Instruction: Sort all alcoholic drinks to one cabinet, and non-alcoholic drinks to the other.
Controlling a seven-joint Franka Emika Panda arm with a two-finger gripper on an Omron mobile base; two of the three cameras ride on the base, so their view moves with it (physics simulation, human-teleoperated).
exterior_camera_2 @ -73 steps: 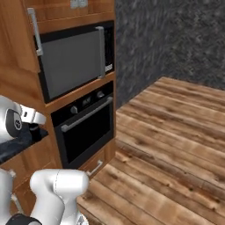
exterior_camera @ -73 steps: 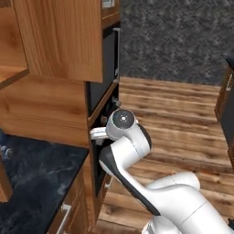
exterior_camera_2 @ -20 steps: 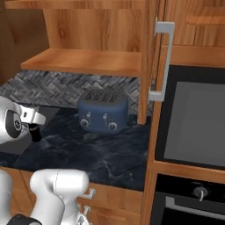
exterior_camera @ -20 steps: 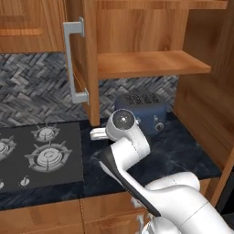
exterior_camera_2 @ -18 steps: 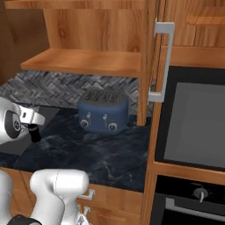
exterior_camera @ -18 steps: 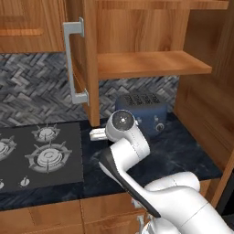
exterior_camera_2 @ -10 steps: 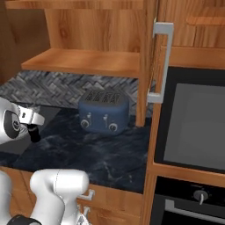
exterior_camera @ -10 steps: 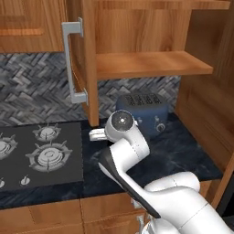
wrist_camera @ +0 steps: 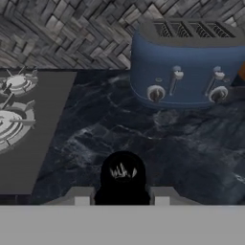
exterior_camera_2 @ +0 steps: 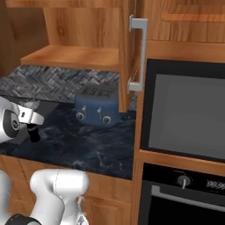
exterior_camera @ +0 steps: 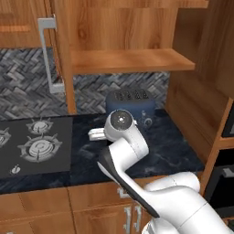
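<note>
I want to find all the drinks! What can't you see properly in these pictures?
- Black bottle in the tool: hand view, seen from its top; its label and lower body are hidden.
- Tool fingers: right base view, too small and dark to tell apart.
- Toaster: left base view, the arm covers its front.
- Open cabinet: right base view, its upper part is cut off by the edge.

Kitchen, gas hob (exterior_camera: 34, 148), blue toaster (exterior_camera_2: 97, 108), dark marble counter (exterior_camera: 169, 153), built-in oven (exterior_camera_2: 184, 116), wooden cabinets (exterior_camera: 123, 32)

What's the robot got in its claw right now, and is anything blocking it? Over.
Gripper shut on black bottle, held above dark counter. Open cabinet shelf ahead. Blue toaster stands on the counter below it.
</note>
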